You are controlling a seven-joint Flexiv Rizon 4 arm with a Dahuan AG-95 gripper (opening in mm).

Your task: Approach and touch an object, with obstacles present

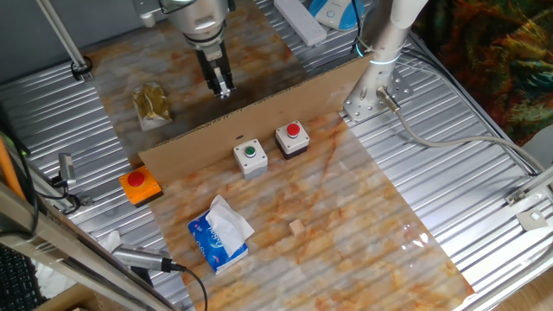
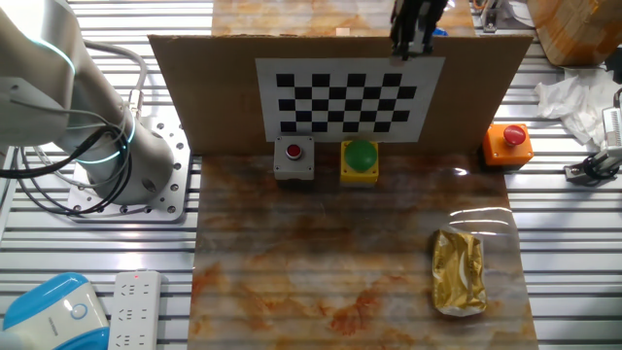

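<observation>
My gripper (image 1: 223,89) hangs high over the far side of the upright cardboard wall (image 1: 199,138), its fingers shut with nothing between them. In the other fixed view the gripper (image 2: 410,51) shows at the top edge of the wall (image 2: 194,97), above and right of the checkerboard (image 2: 342,95). On that side stand a red button on a grey box (image 2: 293,158), a green button on a yellow box (image 2: 360,158) and a gold bag (image 2: 459,272); the gold bag (image 1: 151,104) lies left of the gripper. None of them touches the gripper.
On the wall's other side sit a green button box (image 1: 251,157), a red button box (image 1: 293,138), a tissue pack (image 1: 220,233) and a small wooden cube (image 1: 297,227). An orange button box (image 1: 138,186) stands at the wall's end. The arm's base (image 2: 117,156) is bolted beside the board.
</observation>
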